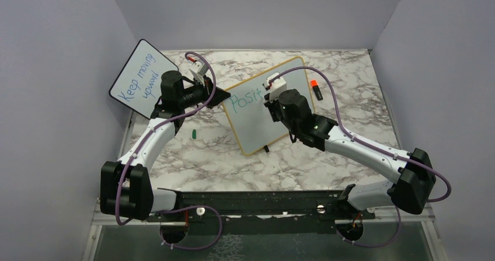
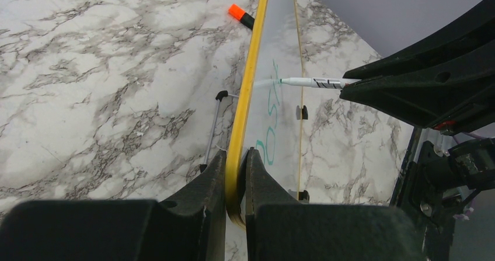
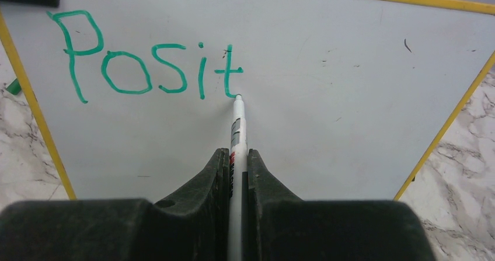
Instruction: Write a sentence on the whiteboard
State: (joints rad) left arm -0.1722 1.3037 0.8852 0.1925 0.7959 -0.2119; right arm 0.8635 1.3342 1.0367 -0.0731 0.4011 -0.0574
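The whiteboard (image 1: 260,118), white with a thin yellow frame, stands tilted on the marble table. Green letters "Posit" (image 3: 152,68) run along its top left, the sentence as it stands. My left gripper (image 2: 236,156) is shut on the board's yellow edge (image 2: 248,91) at its upper left corner (image 1: 225,94). A white marker (image 3: 236,126) sits between the shut jaws of my right gripper (image 3: 236,156), its tip touching the board at the foot of the "t". In the left wrist view the marker (image 2: 315,82) reaches in from the right to the board face.
A smaller black-framed board (image 1: 139,77) with blue "Keep moving upward" leans at the back left. An orange-capped marker (image 1: 316,89) lies right of the whiteboard, also in the left wrist view as an orange-capped marker (image 2: 241,16). A small green cap (image 1: 193,134) lies left of the board.
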